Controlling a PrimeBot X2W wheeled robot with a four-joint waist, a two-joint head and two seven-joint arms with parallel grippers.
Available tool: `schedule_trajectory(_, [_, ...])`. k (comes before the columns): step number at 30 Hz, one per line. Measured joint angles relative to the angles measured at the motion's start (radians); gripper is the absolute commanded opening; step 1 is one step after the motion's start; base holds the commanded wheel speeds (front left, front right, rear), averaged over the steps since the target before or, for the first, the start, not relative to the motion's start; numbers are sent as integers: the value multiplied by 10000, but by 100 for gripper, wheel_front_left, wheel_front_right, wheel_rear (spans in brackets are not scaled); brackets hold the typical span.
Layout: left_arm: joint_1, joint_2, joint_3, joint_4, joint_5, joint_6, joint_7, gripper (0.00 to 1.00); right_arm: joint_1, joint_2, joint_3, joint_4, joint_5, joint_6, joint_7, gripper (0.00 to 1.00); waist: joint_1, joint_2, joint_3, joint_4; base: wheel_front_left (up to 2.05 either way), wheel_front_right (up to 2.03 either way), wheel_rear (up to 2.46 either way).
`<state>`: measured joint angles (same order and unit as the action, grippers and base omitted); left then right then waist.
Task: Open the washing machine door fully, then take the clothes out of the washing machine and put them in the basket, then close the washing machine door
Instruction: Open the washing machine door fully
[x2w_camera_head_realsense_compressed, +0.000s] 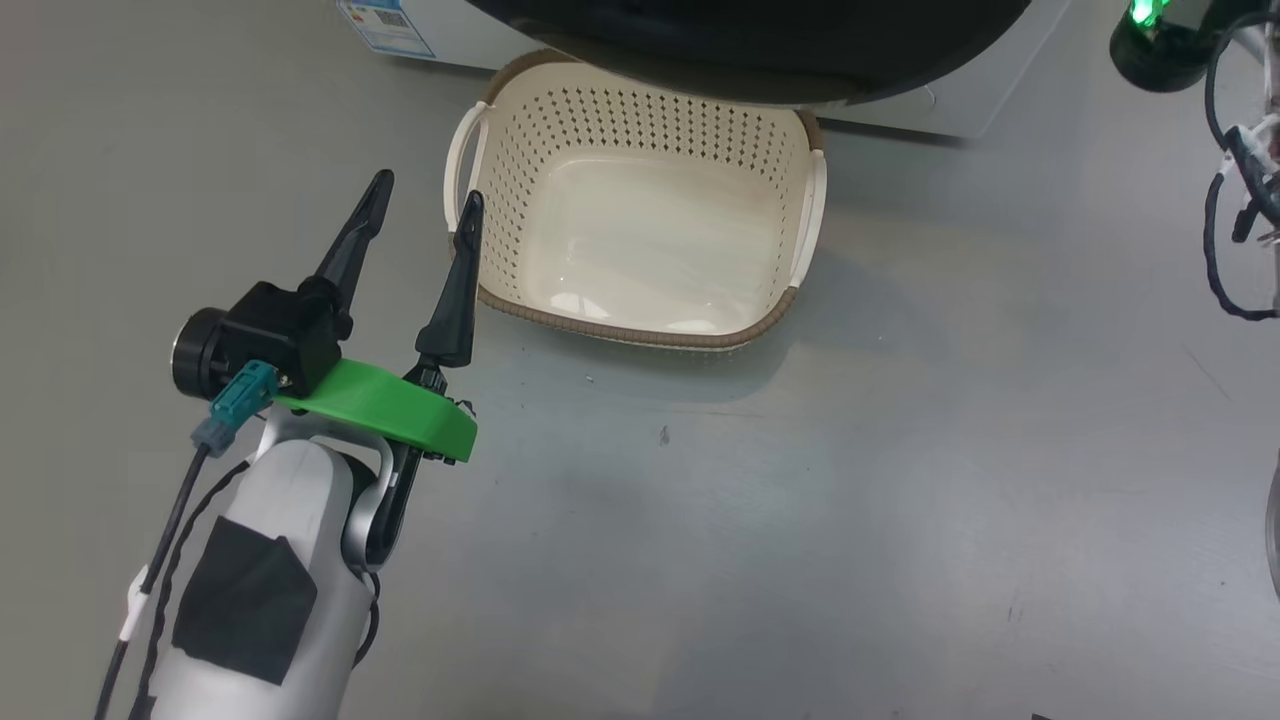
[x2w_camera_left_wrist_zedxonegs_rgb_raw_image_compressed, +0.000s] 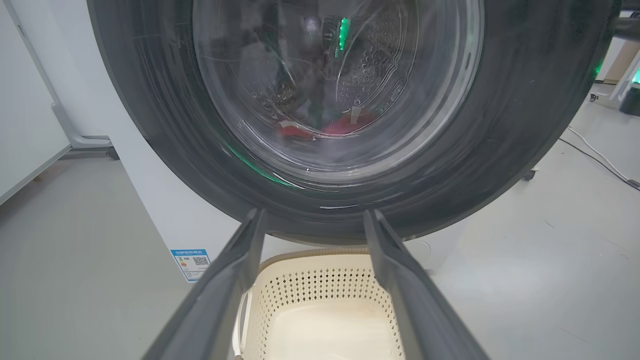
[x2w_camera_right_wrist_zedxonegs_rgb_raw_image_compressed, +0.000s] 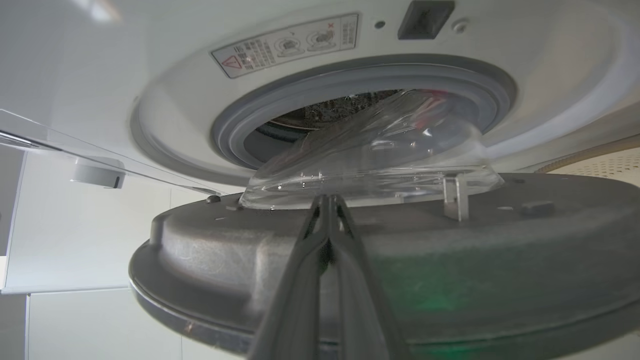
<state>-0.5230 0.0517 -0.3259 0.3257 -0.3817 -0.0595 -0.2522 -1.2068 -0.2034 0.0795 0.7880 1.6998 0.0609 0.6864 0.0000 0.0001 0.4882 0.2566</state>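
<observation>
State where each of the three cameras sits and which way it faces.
Head view: on the head, facing down at the empty basket; left gripper open.
Left wrist view: on that wrist, facing the washing machine door from outside; own fingers flank the basket.
Right wrist view: on that wrist, facing the door's inner side and drum mouth; right gripper shut.
Shared: both wrist views show the door.

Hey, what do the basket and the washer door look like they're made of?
Basket: moulded cream plastic, judging by its punched holes and shiny, reflecting floor; the brown woven-look rim is probably plastic too. Door: glossy black rim, likely plastic, showing streaky reflections; its clear bulging centre could be glass or clear plastic.
</observation>
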Motion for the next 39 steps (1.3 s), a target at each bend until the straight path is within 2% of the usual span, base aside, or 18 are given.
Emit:
schedule_trajectory(4, [190,21,31,128,48,0,0,100,356,148,56,58,96,174,314,0,0,0,-227,-52,0,0,0])
schedule_trajectory(20, [734,38,111,464,56,0,0,100,1871,709,328,90,428,514,1369,0,0,0,-1155,-174,0,0,0])
schedule_trajectory(39, [1453,82,-40,988,153,-69,0,100,3642,1302,1325,-414,830,608,2696,0,0,0,-2566,-127,0,0,0])
